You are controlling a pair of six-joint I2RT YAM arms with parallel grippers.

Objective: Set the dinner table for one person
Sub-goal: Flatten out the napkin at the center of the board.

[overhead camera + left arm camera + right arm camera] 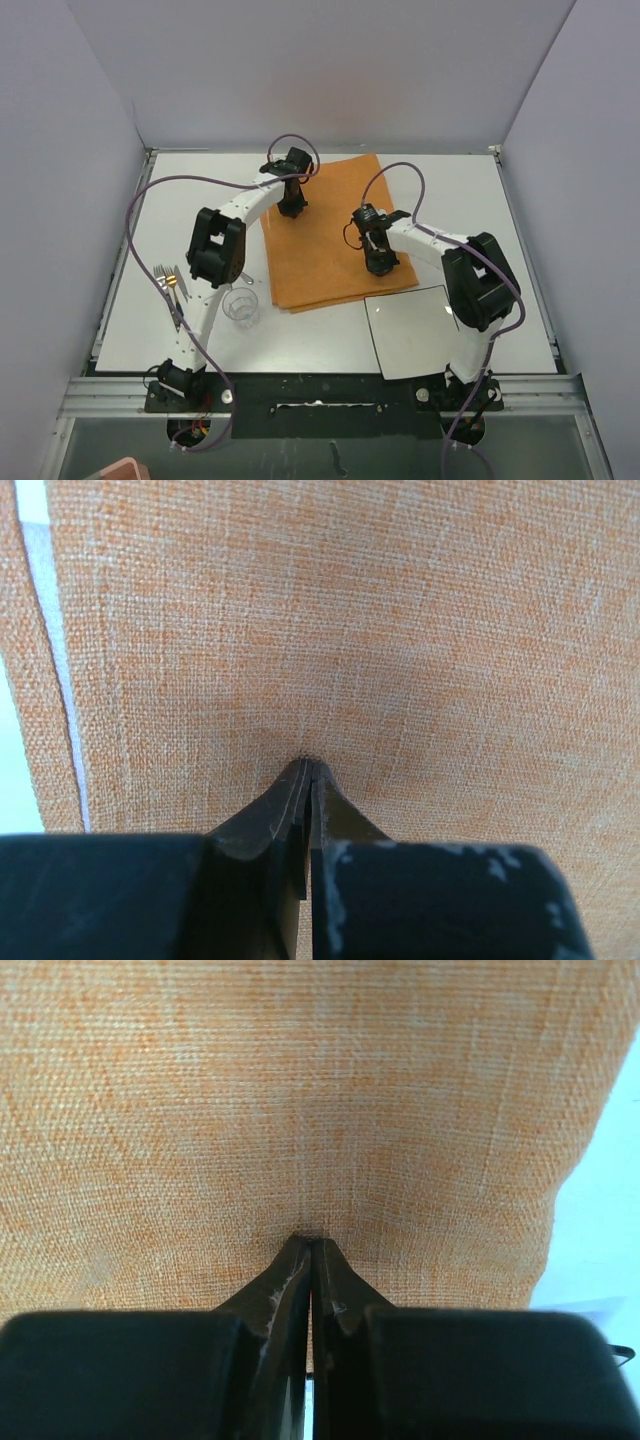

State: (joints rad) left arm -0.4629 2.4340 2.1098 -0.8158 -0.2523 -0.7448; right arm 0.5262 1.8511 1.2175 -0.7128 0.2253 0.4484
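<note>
The white desk (460, 200) fills the space between three grey walls, with both arm bases bolted at its near edge. At its left side lies a small cluster of cutlery (166, 281), a fork among it, partly hidden behind the left arm's lower link. Just right of that link stands a clear glass (240, 305), near the near-left corner of the orange cloth mat (330, 250).

The mat lies spread and slightly skewed across the middle of the desk. The left pincer (310, 760) points down onto the mat's far-left part. Its fingers are pressed together and the tips touch the weave. Whether a pinch of cloth is caught between them cannot be told. A strip of bare desk shows at the left of its wrist view.

The right pincer (312, 1240) stands on the mat's right half, its fingers likewise together and its tips on the cloth.

At the near right, a square white plate (415, 335) sits just beside the mat's near edge, close against the right arm's base. Purple cables loop above both arms.
</note>
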